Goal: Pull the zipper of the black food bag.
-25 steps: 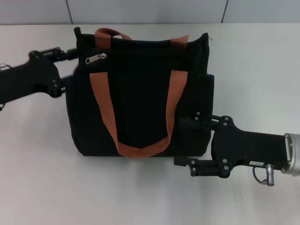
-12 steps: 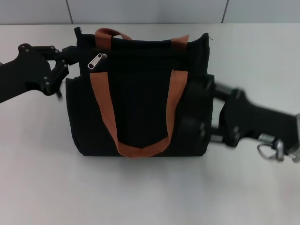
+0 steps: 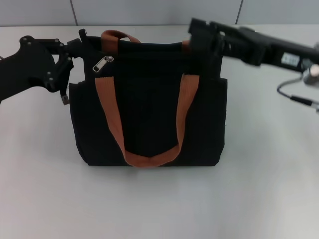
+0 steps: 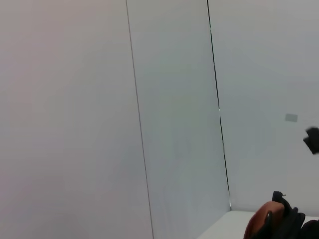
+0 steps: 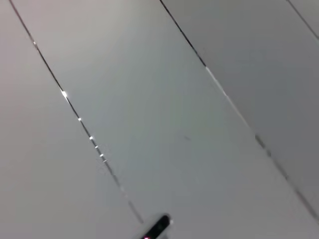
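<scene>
The black food bag [image 3: 149, 104] stands upright mid-table in the head view, with two rust-orange handles [image 3: 113, 124]. Its silver zipper [image 3: 103, 63] pull lies near the bag's upper left corner on the top track. My left gripper [image 3: 71, 69] is closed on the bag's top left corner, pinching it between its fingers. My right gripper [image 3: 199, 37] hovers over the bag's top right corner, next to the far handle's end. The left wrist view catches only a bit of the orange handle [image 4: 259, 226] and the bag's black corner [image 4: 291, 224].
A pale tabletop [image 3: 159, 204] surrounds the bag, with a grey panelled wall [image 3: 149, 11] behind it. The right arm's cable [image 3: 294, 94] loops over the table at the right. The right wrist view shows only wall panels [image 5: 159, 99].
My right arm swung up from the bag's lower right side to above its top right corner. The left gripper rose slightly toward the bag's top left corner. The bag stayed put.
</scene>
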`<state>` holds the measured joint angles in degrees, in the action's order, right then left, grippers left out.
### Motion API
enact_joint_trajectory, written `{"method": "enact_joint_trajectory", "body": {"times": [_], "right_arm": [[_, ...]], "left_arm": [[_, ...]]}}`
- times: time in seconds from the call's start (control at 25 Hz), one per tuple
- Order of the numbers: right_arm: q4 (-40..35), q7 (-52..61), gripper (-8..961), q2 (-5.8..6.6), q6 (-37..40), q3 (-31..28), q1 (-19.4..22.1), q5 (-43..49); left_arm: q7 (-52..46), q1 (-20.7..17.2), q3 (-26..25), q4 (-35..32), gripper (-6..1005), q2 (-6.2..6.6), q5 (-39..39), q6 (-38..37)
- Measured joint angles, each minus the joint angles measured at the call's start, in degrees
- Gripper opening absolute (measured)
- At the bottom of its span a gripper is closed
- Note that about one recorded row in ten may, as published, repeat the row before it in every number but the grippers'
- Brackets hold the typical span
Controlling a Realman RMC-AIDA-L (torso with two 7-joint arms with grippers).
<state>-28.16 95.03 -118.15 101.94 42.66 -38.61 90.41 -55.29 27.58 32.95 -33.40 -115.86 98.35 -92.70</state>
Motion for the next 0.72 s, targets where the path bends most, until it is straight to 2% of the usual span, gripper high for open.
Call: {"method": "enact_joint_trajectory", "body": {"times": [0.12,0.16,0.2,0.36,0.56,0.72], "right_arm": [[-0.61,8.03,671,0.85,-0.47,1.51,-2.81,0.08],[-0.68,14.90,670,1.34,-2.36,2.79,-4.58,0.63],[-0.68,14.90,668,1.34,-2.36,2.79,-4.58,0.63],[-0.77,29.78,660,1.91,-5.88,4.34,-8.63,4.39],[-0.94,35.31,488,1.37,-6.63,4.70,-10.92,6.01],[-0.81,40.30,314,1.20,-10.34,8.15,-12.27,6.66]], "left_arm": [[-0.06,0.23,0.01,0.00,20,0.33,0.00,-0.02],[-0.06,0.33,0.02,0.00,20,0.39,0.00,-0.02],[-0.06,0.33,0.02,0.00,20,0.39,0.00,-0.02],[0.11,0.45,0.36,0.00,20,0.61,0.27,0.10],[0.11,0.26,0.41,0.00,21,0.63,0.24,0.14],[0.39,0.13,0.44,0.00,21,0.53,0.21,-0.06]]}}
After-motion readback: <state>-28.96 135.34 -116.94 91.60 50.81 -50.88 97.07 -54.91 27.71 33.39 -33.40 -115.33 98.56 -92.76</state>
